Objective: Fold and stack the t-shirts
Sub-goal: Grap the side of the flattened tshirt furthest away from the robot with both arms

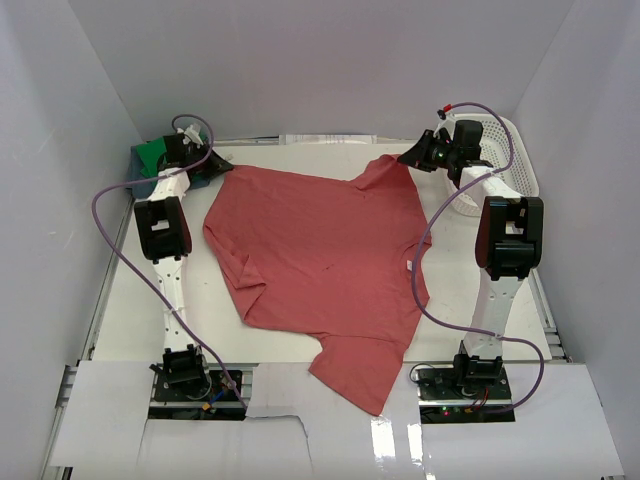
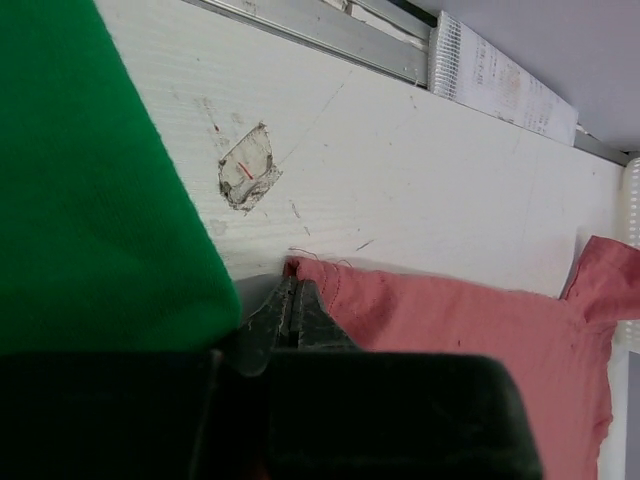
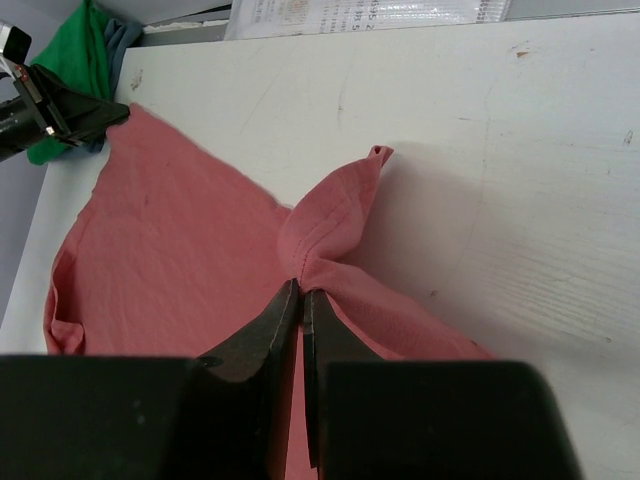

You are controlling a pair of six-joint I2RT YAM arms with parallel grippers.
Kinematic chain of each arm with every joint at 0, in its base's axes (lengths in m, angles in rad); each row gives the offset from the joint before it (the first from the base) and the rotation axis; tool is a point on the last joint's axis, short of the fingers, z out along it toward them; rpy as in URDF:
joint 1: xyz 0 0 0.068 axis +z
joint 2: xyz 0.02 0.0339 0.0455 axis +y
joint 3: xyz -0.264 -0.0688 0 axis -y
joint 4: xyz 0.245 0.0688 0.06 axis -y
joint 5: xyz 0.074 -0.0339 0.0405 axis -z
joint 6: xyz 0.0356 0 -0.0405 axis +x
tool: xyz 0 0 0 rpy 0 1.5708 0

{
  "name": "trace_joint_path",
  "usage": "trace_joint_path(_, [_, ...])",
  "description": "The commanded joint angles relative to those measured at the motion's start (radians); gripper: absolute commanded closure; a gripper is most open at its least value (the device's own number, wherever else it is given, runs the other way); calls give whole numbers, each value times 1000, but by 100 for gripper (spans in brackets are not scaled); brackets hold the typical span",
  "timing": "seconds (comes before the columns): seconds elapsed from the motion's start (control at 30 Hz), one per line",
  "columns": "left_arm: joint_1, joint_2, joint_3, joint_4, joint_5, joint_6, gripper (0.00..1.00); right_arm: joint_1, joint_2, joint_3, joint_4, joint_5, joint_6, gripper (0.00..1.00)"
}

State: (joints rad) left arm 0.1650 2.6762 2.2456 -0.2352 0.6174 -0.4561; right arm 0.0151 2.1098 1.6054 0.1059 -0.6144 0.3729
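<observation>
The brick-red t-shirt [image 1: 320,270] lies spread over the middle of the table, one sleeve hanging over the near edge. My left gripper [image 1: 213,161] is shut on its far left hem corner [image 2: 300,270]. My right gripper [image 1: 412,155] is shut on a bunched fold at its far right corner [image 3: 330,235]. The green t-shirt [image 1: 152,158] lies at the far left corner and fills the left of the left wrist view [image 2: 90,190]. The blue-grey t-shirt [image 3: 122,35] shows as a sliver beside the green one.
The white lattice basket [image 1: 515,165] stands at the far right behind the right arm. A printed paper sheet [image 1: 330,139] lies along the far edge. A scuffed patch [image 2: 247,168] marks the table near the left gripper. White walls close in on three sides.
</observation>
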Motion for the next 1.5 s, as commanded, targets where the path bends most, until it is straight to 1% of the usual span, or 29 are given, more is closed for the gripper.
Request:
trace_joint_path(0.0, [11,13,29,28,21,-13,100,-3,-1,42,0,-31,-17,92])
trace_joint_path(0.2, [13,-32,-9,34,25,8,100,-3,-13,57,-12,-39,-23,92])
trace_joint_path(0.43, [11,-59,0,33,62,5,100,0,-36,57,-26,-51,-29,92])
trace_joint_path(0.73, [10,-124,-55,85,96,7,100,2,-63,48,-48,-74,-43,92])
trace_joint_path(0.87, [10,-179,-90,114,91,13,100,2,-99,18,-43,-79,-51,92])
trace_joint_path(1.17, [11,-220,-116,114,85,25,100,2,-169,-59,-29,-87,-51,92])
trace_joint_path(1.4, [10,-266,-181,148,91,27,100,2,-218,-116,-28,-96,-52,92])
trace_joint_path(1.47, [11,-292,-222,160,90,27,100,3,-237,-131,-31,-100,-51,92])
